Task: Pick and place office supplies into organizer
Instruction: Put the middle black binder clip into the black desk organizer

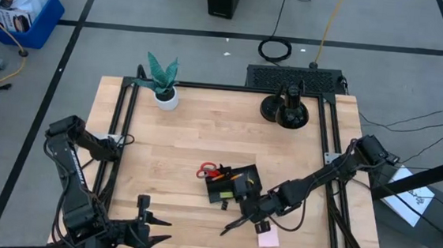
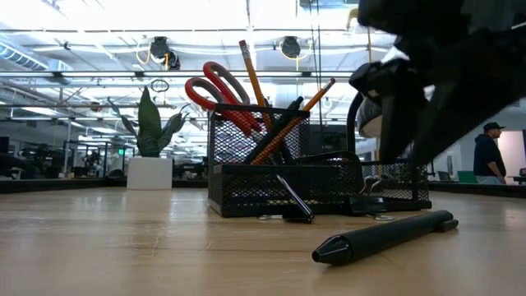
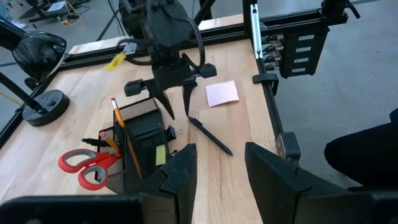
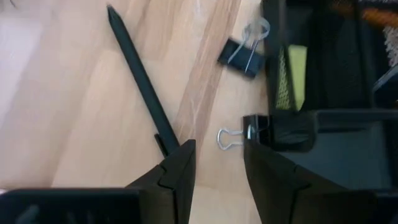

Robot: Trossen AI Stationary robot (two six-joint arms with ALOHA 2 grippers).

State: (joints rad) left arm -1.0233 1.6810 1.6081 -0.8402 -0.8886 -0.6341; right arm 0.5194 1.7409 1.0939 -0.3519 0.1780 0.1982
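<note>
The right gripper [image 1: 239,220] hovers with its fingers parted and grasping nothing, just above a black pen [image 4: 138,78] lying flat on the wooden table [image 1: 197,134] beside the organizer [image 1: 231,183]. The organizer, a black mesh tray near the table's middle, holds red-handled scissors [image 3: 84,165] and orange pencils [image 2: 275,107] standing upright. Two black binder clips [image 4: 241,56] lie on the table against its wall. A pink sticky-note pad [image 3: 222,93] rests just beyond the pen. The left gripper [image 1: 149,233] waits at the table's near edge, fingers apart and empty.
</note>
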